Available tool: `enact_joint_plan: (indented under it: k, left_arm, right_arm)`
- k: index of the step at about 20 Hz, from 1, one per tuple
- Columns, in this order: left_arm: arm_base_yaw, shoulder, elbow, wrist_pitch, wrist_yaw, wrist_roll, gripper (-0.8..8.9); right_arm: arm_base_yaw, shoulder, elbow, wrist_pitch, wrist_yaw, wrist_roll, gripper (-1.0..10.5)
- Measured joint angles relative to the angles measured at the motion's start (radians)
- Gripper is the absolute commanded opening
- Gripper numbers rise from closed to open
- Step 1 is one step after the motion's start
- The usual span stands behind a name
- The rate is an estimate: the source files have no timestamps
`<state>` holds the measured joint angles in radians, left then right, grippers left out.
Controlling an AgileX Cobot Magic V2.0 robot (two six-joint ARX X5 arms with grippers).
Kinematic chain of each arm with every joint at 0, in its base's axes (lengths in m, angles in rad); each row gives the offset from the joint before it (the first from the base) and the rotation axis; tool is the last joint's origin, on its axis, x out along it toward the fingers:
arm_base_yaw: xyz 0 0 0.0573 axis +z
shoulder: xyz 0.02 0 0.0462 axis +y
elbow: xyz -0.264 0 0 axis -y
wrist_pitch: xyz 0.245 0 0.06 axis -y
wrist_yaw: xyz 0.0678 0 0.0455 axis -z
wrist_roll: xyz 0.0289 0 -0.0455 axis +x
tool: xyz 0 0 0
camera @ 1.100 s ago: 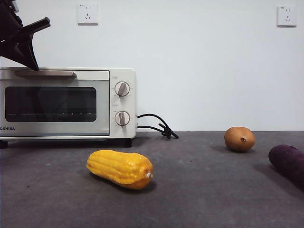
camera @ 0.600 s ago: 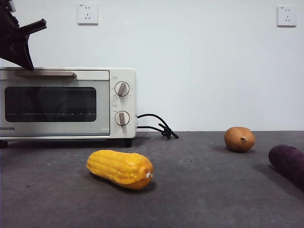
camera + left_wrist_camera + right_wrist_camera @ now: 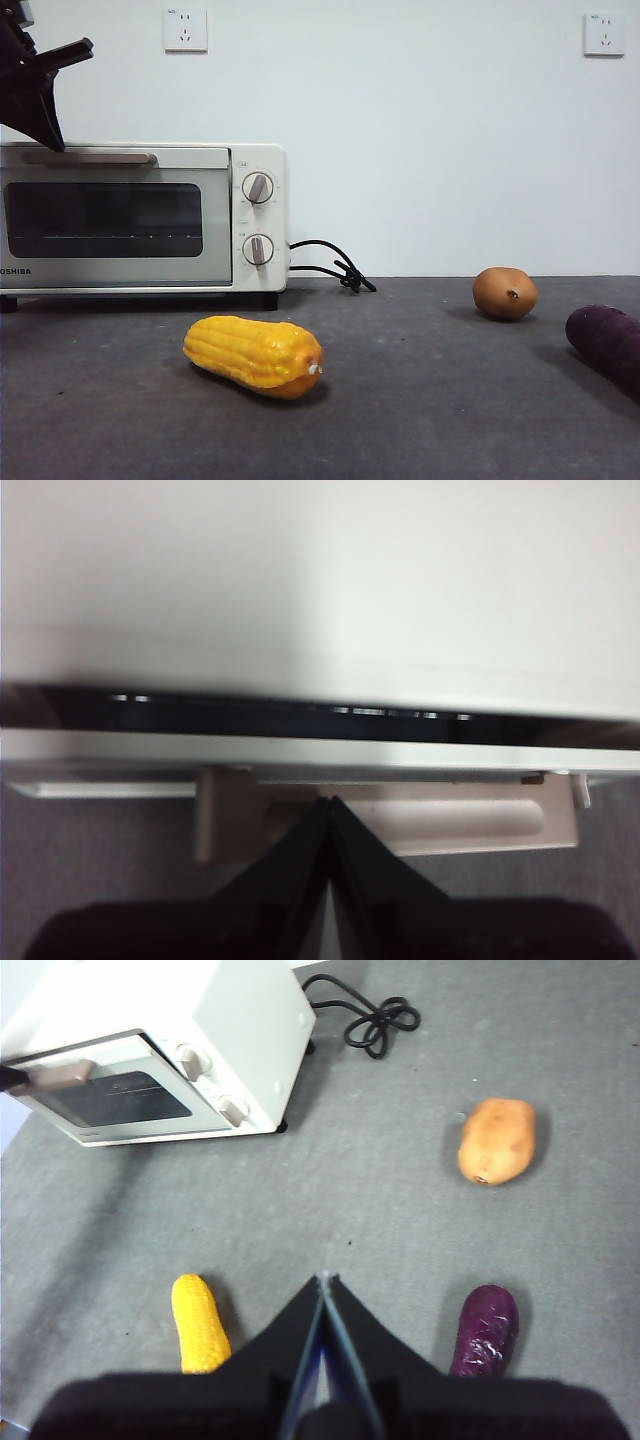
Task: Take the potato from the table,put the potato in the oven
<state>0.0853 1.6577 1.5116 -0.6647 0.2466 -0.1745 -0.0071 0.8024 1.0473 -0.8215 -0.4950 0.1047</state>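
So, starting at the left of the front view: the left gripper [image 3: 40, 95] sits up in the top corner, right above the oven [image 3: 140, 215], at the left end of the beige handle [image 3: 90, 157]. Its own wrist view shows the two jaws pressed together to a point with nothing between them, and that tip [image 3: 327, 805] is just over the handle [image 3: 400, 820]. Whether it touches the handle I can't tell. The door [image 3: 105, 220] looks tipped out a little at the top; from the left wrist view a dark gap runs between the door's top edge and the oven body.

Next to the door are two knobs [image 3: 257, 187], and a black cord [image 3: 335, 265] curls out along the table [image 3: 420, 400] behind the oven's right side.

In front of the oven, nearer the camera, lies the corn [image 3: 253, 354], on its side.

Further right, well apart from the oven and the corn, is the potato [image 3: 505, 292], sitting on the table near the back, dark dimple facing the camera. No gripper is near it.

At the far right edge is the purple sweet potato [image 3: 605, 340], partly cut off by the frame.

The right gripper [image 3: 324, 1285] hangs high over the table, jaws clenched together and empty, with the corn [image 3: 200, 1325], potato [image 3: 497, 1140] and sweet potato [image 3: 485, 1328] all below it.
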Motion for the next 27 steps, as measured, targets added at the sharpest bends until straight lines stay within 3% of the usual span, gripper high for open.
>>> enact_joint_plan:
  k: [7,17,27]
  left_arm:
    - [-0.011,-0.010,0.002,-0.087,-0.006,0.029,-0.06]
    - [-0.071,-0.019,0.005,-0.149,-0.133,0.064,-0.06]
    - [-0.097,-0.021,0.002,-0.214,-0.193,0.095,-0.06]
  right_arm:
    - [0.000,-0.066,0.000,0.001,0.001,0.000,0.0]
    - [0.000,-0.100,0.000,0.001,0.023,0.000,0.0]
    - [0.000,-0.139,0.000,0.001,0.047,0.000,0.0]
